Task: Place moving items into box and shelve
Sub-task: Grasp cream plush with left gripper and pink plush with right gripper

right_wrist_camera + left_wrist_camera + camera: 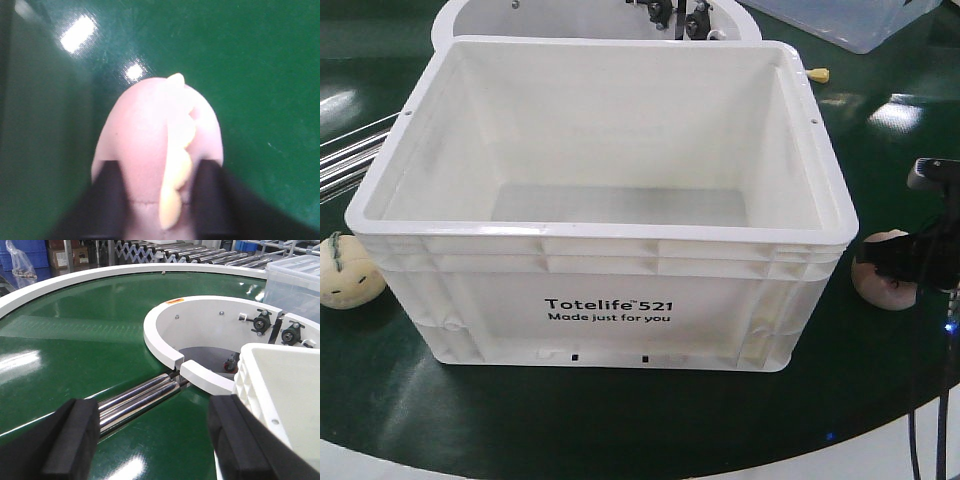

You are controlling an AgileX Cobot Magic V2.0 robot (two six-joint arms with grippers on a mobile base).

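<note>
- Front view: box sits mid-frame on the green belt, open top, bare floor visible inside. The near wall hides the front strip of that floor.
- Cream plush is on the belt just beside the box's left lower corner, outside it. It is cut by the frame edge, and the green stem is only just readable.
- Pink plush is on the belt off the box's right side, also outside. It is half covered by the right gripper, a dark mass here — finger gap not readable from this angle.
- A clear bin is cropped at top right. A small yellow bit sits by the box's far right corner; I can't identify it.
- Left wrist view: left gripper is spread wide with only belt between the fingers, and it holds nothing. Fingers are blurred and cut off at the bottom.
- Only the box corner shows at right. Rollers run under the white ring guard. Neither toy is in this view.
- Right wrist view: soft focus. Right gripper is pinching the pink plush — black pads are against both flanks, yellow crest running between them. The toy's lower part is cut off, so its contact with the belt isn't visible here.
</note>
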